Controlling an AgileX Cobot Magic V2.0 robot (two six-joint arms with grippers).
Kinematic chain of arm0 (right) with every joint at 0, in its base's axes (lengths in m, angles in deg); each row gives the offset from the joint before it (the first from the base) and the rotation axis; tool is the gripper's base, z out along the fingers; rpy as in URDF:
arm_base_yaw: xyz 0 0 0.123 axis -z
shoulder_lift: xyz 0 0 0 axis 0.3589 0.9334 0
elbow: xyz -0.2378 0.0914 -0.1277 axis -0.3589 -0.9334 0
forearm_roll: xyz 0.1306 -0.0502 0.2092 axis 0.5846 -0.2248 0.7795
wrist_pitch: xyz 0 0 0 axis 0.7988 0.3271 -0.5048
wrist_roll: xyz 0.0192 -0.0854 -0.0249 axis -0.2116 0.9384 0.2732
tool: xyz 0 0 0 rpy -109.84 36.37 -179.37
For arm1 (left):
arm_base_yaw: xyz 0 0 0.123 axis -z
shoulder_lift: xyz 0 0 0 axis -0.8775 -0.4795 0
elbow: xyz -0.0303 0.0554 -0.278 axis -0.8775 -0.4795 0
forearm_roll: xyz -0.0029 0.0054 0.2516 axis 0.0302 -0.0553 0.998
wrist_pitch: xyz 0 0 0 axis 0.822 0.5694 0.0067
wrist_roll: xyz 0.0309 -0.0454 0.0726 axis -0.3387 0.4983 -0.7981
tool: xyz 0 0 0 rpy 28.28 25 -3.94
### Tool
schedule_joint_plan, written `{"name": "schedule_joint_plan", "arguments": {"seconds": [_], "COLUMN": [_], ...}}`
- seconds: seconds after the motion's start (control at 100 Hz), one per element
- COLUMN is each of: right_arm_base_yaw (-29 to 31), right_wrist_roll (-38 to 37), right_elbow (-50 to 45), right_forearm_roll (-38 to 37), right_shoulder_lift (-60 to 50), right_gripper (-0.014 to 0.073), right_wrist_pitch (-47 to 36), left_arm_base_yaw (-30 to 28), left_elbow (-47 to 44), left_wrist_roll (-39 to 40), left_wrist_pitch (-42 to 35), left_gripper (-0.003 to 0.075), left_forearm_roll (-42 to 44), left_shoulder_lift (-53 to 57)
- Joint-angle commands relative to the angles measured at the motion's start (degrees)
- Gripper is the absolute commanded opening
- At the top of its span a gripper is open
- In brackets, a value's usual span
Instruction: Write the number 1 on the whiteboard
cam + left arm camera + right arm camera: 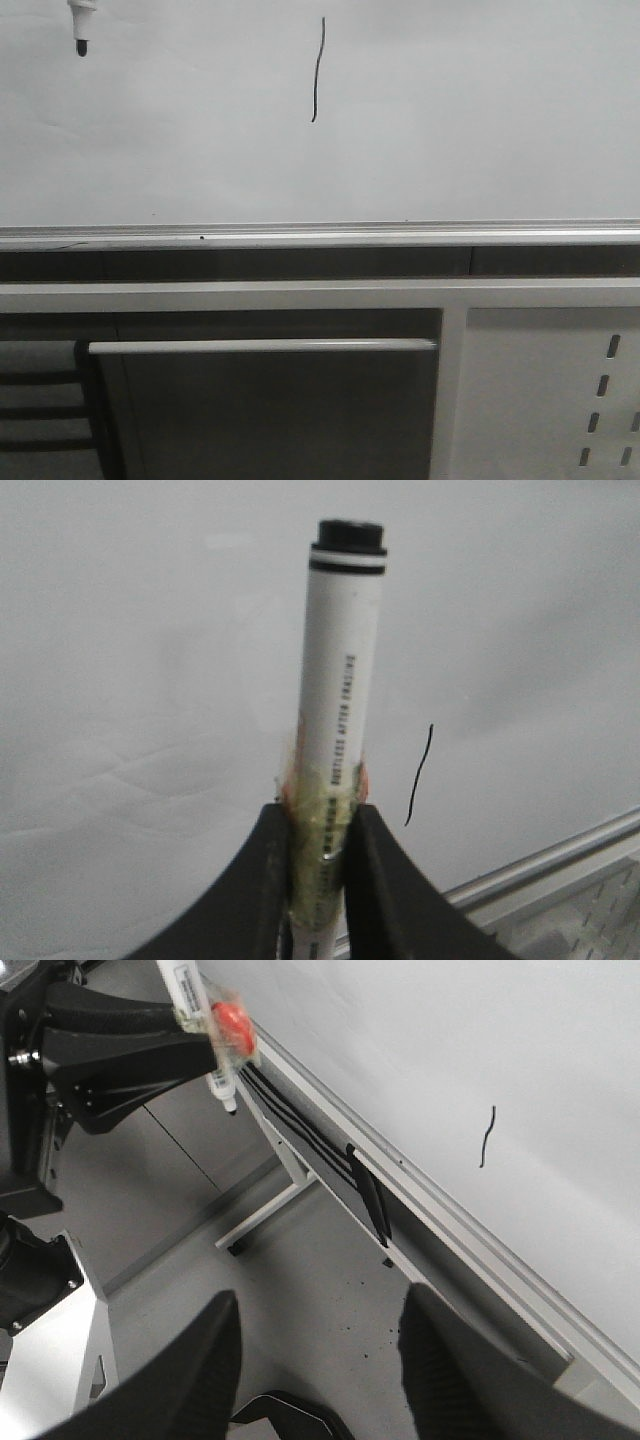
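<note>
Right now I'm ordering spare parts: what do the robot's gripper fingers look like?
Both pairs are matte black, curved and tapering. The left gripper's fingers look smooth in the left wrist view; the right gripper's fingers show a fine dotted texture. No cables or markings are visible on them.

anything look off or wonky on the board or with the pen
The number 1 on the whiteboard is a bit wavy, not straight. The marker is padded with tape where the left gripper clamps it.

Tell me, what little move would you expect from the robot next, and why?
Probably the left tool, shut on the white marker pen, should draw a little farther back from the pale grey-white whiteboard. The thin black number 1 stroke already looks finished, and the pen's tip sits well aside of it.
</note>
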Motion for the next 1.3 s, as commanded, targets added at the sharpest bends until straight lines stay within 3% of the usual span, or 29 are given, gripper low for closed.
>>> {"name": "schedule_joint_plan", "arguments": {"seconds": [0.0,0.17,0.49,0.78,1.14,1.15,1.29], "right_arm_base_yaw": [0.3,0.3,0.3,0.3,0.3,0.3,0.3], "right_wrist_roll": [-0.2,-0.2,-0.2,-0.2,-0.2,-0.2,-0.2], "right_elbow": [1.8,1.8,1.8,1.8,1.8,1.8,1.8], "right_forearm_roll": [2.9,2.9,2.9,3.1,3.1,3.1,3.1], "right_shoulder_lift": [-1.5,-1.5,-1.5,-1.5,-1.5,-1.5,-1.5], "right_gripper": [0.0327,0.0328,0.0327,0.0327,0.0327,0.0327,0.0327], "right_wrist_pitch": [-2.2,-1.2,-1.7,-2.1,-1.7,-1.7,-2.2], "left_arm_base_yaw": [2.2,1.6,-3.9,-5.2,-5.2,-1.4,-1.4], "left_elbow": [1.6,1.8,1.8,1.8,2.5,2.5,3.5], "left_wrist_roll": [6.4,11.7,21.8,29.3,31.8,31.8,32.0], "left_wrist_pitch": [-6.2,-10.4,-5.2,-6.2,-10.9,-10.9,-11.3], "left_gripper": [-0.0020,-0.0020,-0.0020,-0.0020,-0.0020,-0.0020,-0.0020], "left_forearm_roll": [7.7,9.6,17.6,23.1,24.4,24.4,25.3], "left_shoulder_lift": [-2.3,-5.5,-5.9,-8.4,-13.6,-13.7,-14.9]}}
